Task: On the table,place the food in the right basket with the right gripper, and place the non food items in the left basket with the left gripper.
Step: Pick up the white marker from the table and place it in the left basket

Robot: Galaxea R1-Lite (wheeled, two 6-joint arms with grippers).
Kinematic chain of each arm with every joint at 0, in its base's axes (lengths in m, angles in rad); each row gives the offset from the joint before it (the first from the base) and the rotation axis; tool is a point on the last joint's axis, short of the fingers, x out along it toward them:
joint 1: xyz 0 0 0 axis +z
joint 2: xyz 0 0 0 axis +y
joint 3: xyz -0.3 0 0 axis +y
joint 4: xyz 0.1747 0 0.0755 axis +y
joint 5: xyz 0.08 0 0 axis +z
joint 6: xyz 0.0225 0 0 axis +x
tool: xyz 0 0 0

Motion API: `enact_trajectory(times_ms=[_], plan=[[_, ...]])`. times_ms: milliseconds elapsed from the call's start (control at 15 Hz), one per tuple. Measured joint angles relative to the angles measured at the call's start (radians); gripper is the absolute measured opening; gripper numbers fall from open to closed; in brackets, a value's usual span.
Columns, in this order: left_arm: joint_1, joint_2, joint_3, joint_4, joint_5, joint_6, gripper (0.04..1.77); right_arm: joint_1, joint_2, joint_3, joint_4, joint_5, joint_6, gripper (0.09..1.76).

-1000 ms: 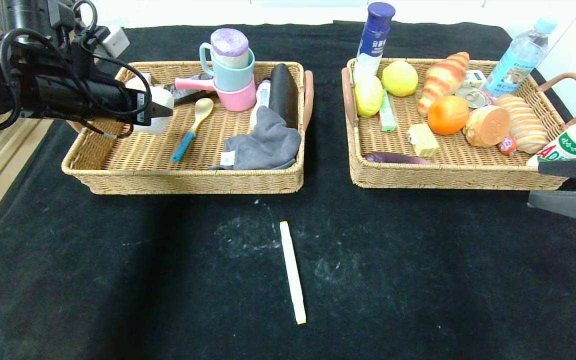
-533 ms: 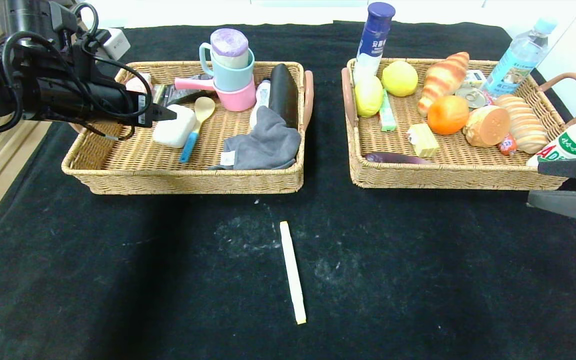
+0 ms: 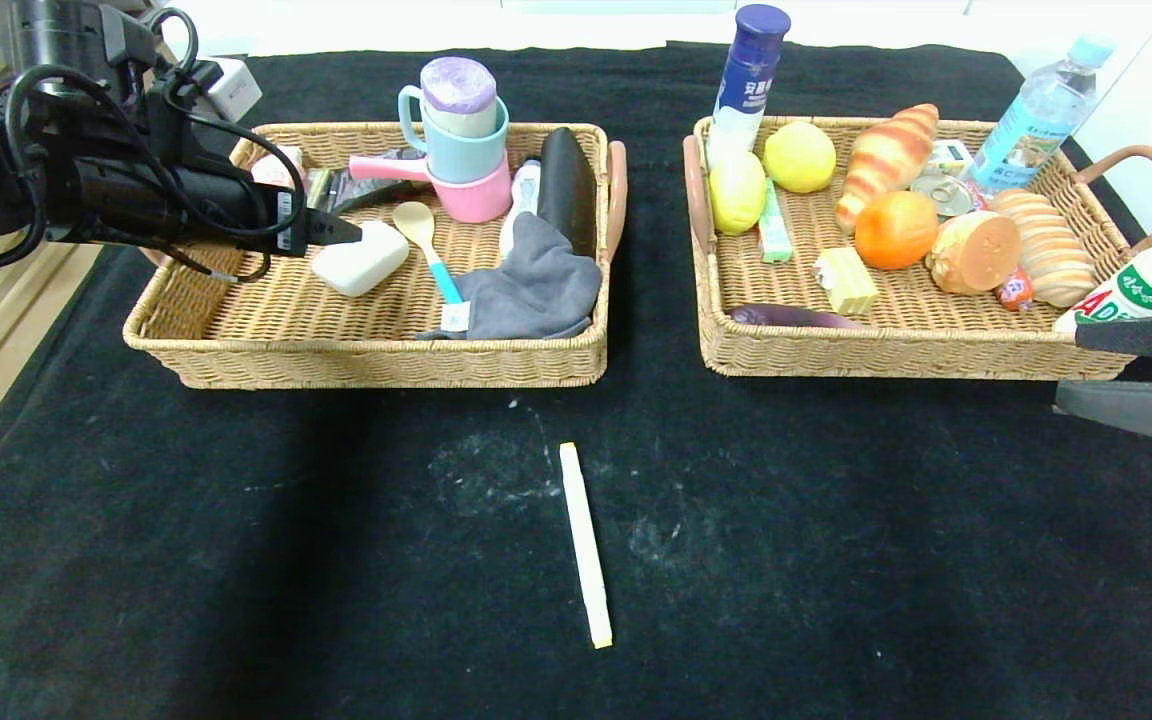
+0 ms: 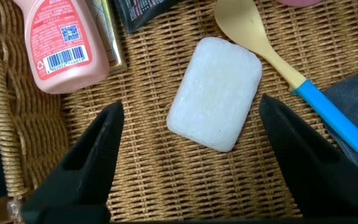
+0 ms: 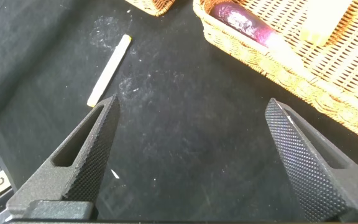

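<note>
Lying alone on the black table [image 3: 236,560] nearest the robot is a pale yellow stick [image 3: 585,545]. Beyond it, the right gripper [image 5: 191,158] hovers spread and empty by the right basket [image 3: 896,355] of food. Farther back, the left gripper [image 4: 188,152] — fingers wide apart — hangs over a white soap bar [image 4: 215,93] lying in the left basket [image 3: 366,360] beside a wooden spoon [image 3: 425,244].

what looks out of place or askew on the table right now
One item is unsorted: a long pale yellow stick lies alone on the black tablecloth, in front of both wicker baskets. In the left wicker basket, the white soap bar lies askew beside the wooden spoon with blue handle.
</note>
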Motion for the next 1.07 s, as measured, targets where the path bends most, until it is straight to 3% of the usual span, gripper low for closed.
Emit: enact_trajectory(times_ms=[867, 1067], plan=[[-0.004, -0.027, 0.002, 0.016, 0.009, -0.005, 1.69, 0.002, 0.000, 0.001, 0.000, 0.000, 0.000, 1.71], [-0.023, -0.057, 0.000, 0.058, 0.019, -0.040, 1.70, 0.004, 0.004, 0.002, 0.000, 0.000, 0.000, 1.71]])
